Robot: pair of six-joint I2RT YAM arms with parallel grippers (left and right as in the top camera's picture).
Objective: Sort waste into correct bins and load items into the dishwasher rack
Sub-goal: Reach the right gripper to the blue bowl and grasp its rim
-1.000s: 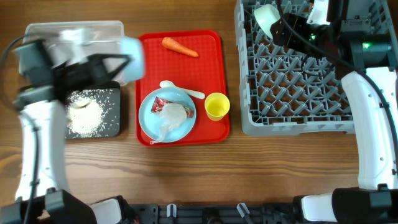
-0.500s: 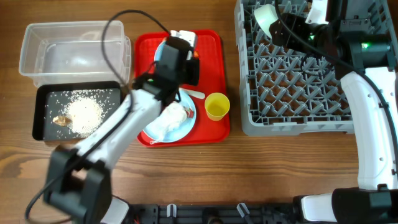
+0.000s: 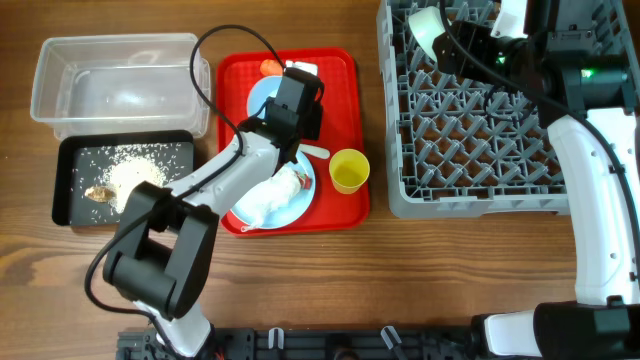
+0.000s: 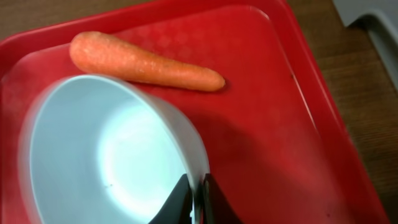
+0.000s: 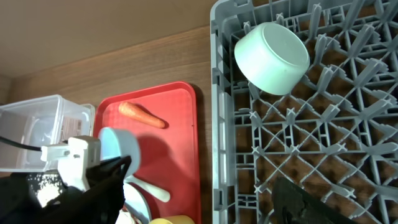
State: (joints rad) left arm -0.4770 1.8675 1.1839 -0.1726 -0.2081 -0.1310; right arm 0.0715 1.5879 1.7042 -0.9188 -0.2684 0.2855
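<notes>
Bowl (image 4: 112, 155), pale blue and empty, is hanging tilted above the red tray (image 4: 261, 124) and filling the lower left of the left wrist view. At the bottom centre of that view the left gripper (image 4: 196, 186) is pinching the bowl's rim, its jaws standing narrow with only the bowl wall between them. Just beyond the bowl, toward the upper left, the carrot (image 4: 143, 62) is lying flat on the tray; whether it is touching the bowl cannot be told.

In the overhead view the held bowl is showing at the upper centre of the tray. The plate (image 3: 285, 220), carrying the tissue (image 3: 265, 200), is lying below it, and the cup (image 3: 348, 170) is standing at the tray's right edge. At the far left, rice (image 3: 135, 178) is lying in the black tray (image 3: 70, 170), beneath the clear tub (image 3: 115, 80).

The rack (image 3: 480, 130) is occupying the upper right. A second bowl (image 3: 428, 25) is lying tipped among the pegs in its upper left corner. Beside it the right gripper (image 3: 462, 45) is hovering with its jaws wide, holding nothing.

Judged from this layout, the step in hand is setting the bowl down on the red tray. The next move is probably calling for a release on the tray, then a reach for the bowl by the right gripper. The carrot, tissue, plate and cup are awaiting their turns.
</notes>
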